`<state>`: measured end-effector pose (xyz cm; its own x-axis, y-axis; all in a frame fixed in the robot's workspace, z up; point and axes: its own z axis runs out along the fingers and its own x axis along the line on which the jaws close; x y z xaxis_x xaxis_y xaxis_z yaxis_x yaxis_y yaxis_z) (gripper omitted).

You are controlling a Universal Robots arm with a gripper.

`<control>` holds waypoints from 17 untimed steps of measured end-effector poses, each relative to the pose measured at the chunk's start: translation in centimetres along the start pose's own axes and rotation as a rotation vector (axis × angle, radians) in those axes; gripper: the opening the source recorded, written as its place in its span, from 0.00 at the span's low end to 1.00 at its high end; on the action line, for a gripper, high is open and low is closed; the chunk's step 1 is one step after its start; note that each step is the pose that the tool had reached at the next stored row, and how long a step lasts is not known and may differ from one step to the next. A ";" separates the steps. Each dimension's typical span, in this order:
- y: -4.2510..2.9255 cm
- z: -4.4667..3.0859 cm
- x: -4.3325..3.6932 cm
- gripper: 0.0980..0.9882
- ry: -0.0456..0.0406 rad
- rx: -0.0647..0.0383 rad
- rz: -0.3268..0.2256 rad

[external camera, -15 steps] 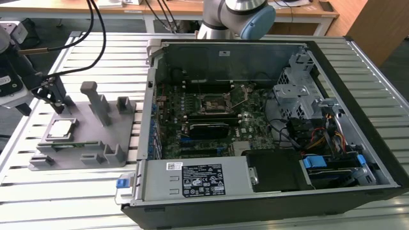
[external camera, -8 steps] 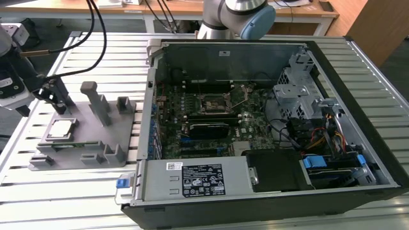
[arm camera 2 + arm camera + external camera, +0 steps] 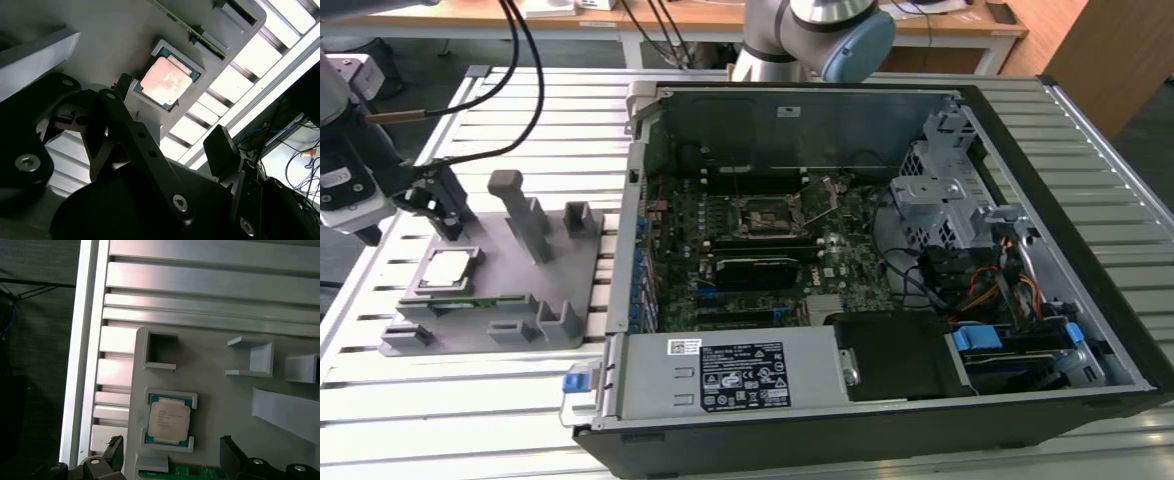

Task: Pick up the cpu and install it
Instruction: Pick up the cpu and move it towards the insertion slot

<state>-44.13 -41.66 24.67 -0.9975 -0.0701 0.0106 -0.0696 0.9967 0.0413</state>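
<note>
The cpu (image 3: pixel 450 268), a small square chip with a pale metal top, lies flat in its pocket on the grey fixture (image 3: pixel 520 300) at the exterior view's left. Both wrist views look down on the cpu (image 3: pixel 165 80) (image 3: pixel 169 420) in that pocket. My gripper (image 3: pixel 438 208) hangs open a short way above the fixture, just behind the chip and apart from it. In the first wrist view the gripper (image 3: pixel 172 450) has its black fingertips (image 3: pixel 116 449) spread on either side of the chip's line, with nothing between them. The motherboard's dark socket (image 3: pixel 767 215) sits inside the open computer case (image 3: pixel 1067 330).
A green memory strip (image 3: pixel 460 298) (image 3: pixel 175 473) lies in the fixture beside the cpu pocket. Grey posts (image 3: pixel 520 215) rise from the fixture near the gripper. The slatted aluminium table (image 3: pixel 467 400) carries both fixture and case. Cables (image 3: pixel 520 60) trail from the wrist.
</note>
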 end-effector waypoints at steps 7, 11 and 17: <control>-0.04 0.90 -0.01 0.84 -0.0002 0.000 0.003; -0.05 1.27 -0.01 0.84 -0.0002 0.000 0.004; -0.07 1.80 -0.02 0.84 -0.0004 0.000 0.007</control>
<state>-44.13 -41.66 22.87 -0.9980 -0.0626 0.0105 -0.0621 0.9972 0.0413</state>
